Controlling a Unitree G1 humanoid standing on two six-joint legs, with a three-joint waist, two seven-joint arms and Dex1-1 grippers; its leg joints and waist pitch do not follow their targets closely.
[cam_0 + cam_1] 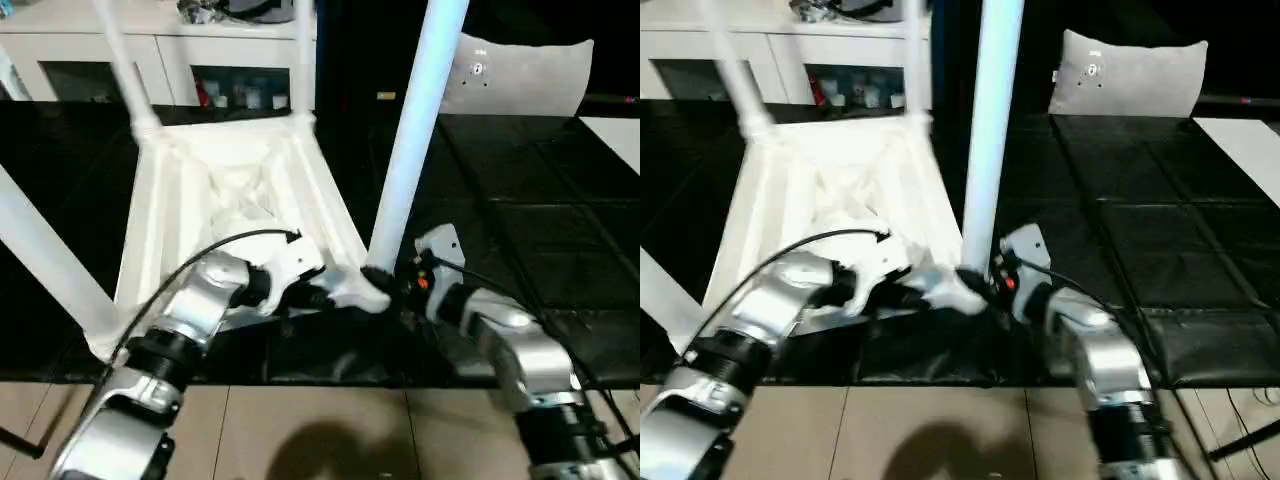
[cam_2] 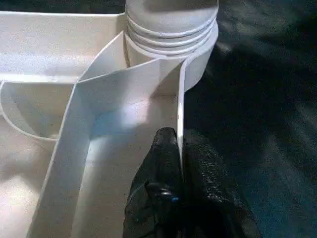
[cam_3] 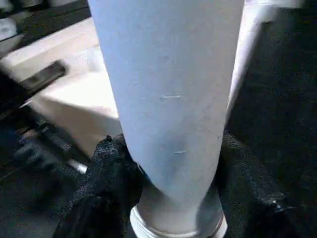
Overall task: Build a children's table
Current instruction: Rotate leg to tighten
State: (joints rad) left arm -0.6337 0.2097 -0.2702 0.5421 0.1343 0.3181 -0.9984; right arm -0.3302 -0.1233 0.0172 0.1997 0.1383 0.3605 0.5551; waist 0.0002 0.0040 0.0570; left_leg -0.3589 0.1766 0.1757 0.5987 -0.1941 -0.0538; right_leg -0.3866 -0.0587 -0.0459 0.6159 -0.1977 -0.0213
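Note:
The children's table top (image 1: 230, 190) lies upside down on the black mat, ribbed underside up. Two legs (image 1: 125, 60) (image 1: 303, 60) stand in its far corners and a third (image 1: 45, 255) leans out at the near left. A fourth leg (image 1: 415, 130) rises from the near right corner socket (image 2: 171, 29), its threaded end showing there. My left gripper (image 2: 179, 136) is shut on the top's thin rim wall just beside that socket. My right gripper (image 3: 171, 148) clasps the fourth leg low down, a black finger (image 3: 106, 168) pressed on each side.
A grey-white pillow (image 1: 520, 75) leans at the back right. A white cabinet with glass doors (image 1: 100, 65) runs along the back left. The black mat (image 1: 540, 220) stretches to the right, with tan floor (image 1: 330, 430) in front of it.

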